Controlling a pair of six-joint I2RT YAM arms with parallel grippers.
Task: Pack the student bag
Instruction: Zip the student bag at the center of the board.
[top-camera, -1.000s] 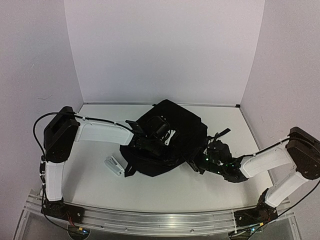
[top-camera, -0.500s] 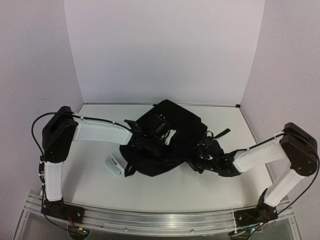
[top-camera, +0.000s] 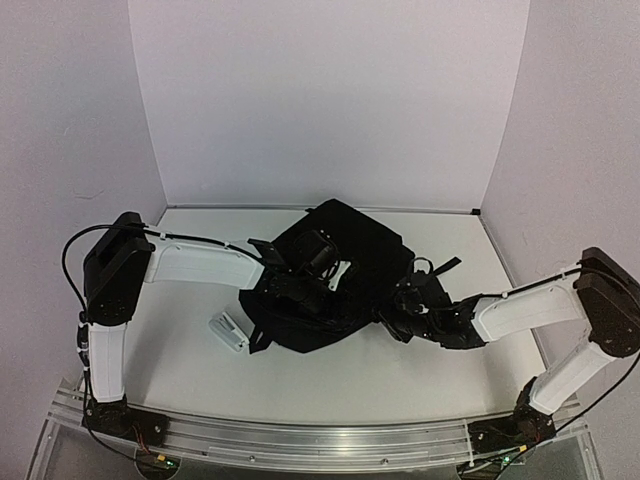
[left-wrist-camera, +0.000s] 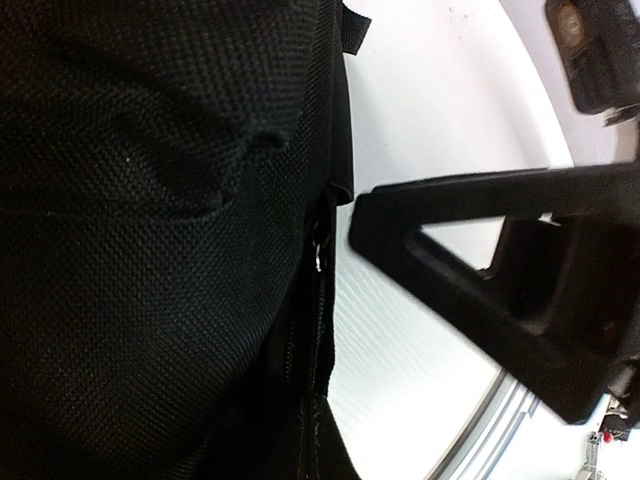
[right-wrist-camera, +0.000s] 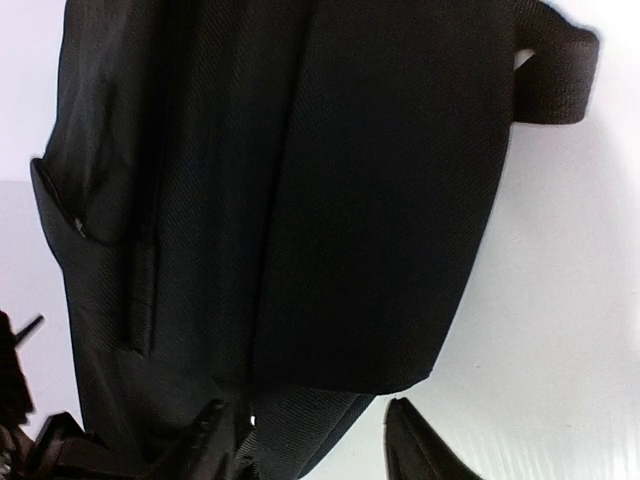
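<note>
Right gripper (top-camera: 402, 303) has edged in toward the student bag (top-camera: 365, 250), jaws spread astride its corner. Left gripper (top-camera: 292, 290) rests pressed together atop the bag (whether pinching fabric, cannot tell).

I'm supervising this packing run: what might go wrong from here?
1. The right gripper stands open around an edge of the large black fabric backpack; closing may catch only loose cloth, which could slip.
2. The loose black strap lies beside that arm and might snag.
3. Dragging the backpack could shove the small white object beside it.
</note>
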